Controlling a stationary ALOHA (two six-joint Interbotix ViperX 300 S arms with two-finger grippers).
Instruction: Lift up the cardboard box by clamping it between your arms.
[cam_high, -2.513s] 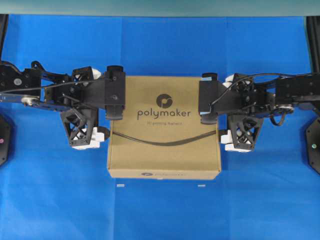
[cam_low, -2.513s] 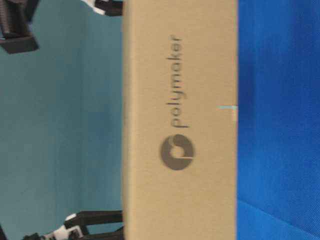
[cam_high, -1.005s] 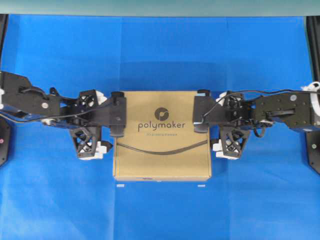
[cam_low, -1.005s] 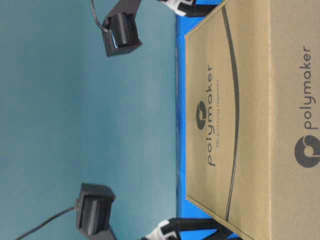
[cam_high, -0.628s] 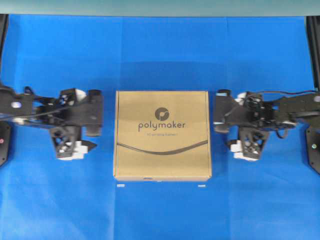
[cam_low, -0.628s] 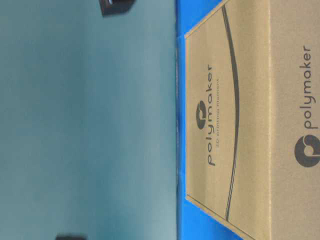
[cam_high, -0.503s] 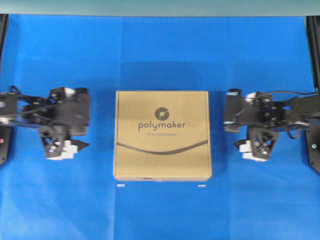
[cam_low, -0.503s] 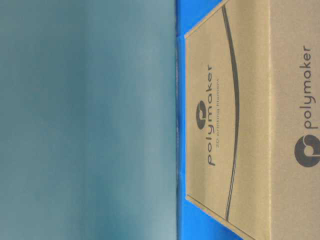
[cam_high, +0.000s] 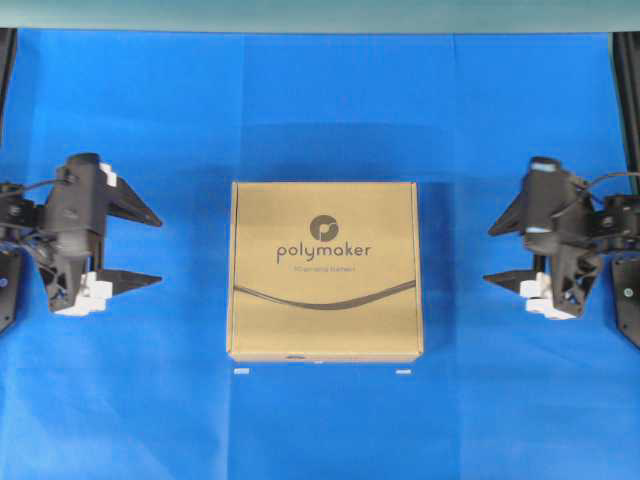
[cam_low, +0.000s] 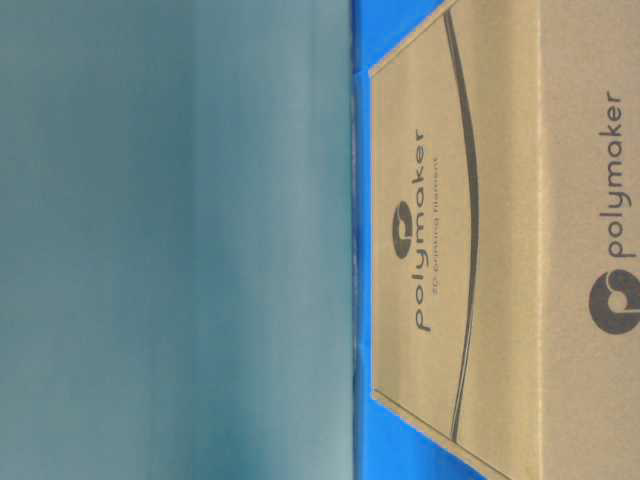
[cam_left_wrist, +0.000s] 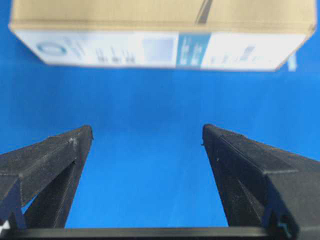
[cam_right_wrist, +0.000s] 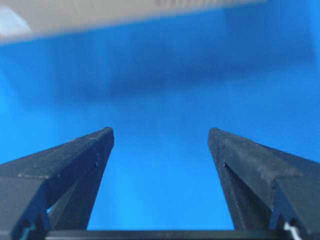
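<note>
Blue cloth (cam_high: 320, 110) covers the table. At frame centre the cardboard box (cam_high: 323, 270) lies flat, logo up. My left gripper (cam_high: 158, 250) sits at the left edge and my right gripper (cam_high: 488, 254) at the right edge, both well apart from the box, fingers spread wide, pointing inward, holding nothing.

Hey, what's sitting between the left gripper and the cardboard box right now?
Nothing but bare blue cloth. The overhead view shows that gap between the left gripper and the cardboard box, and the left wrist view confirms it.
</note>
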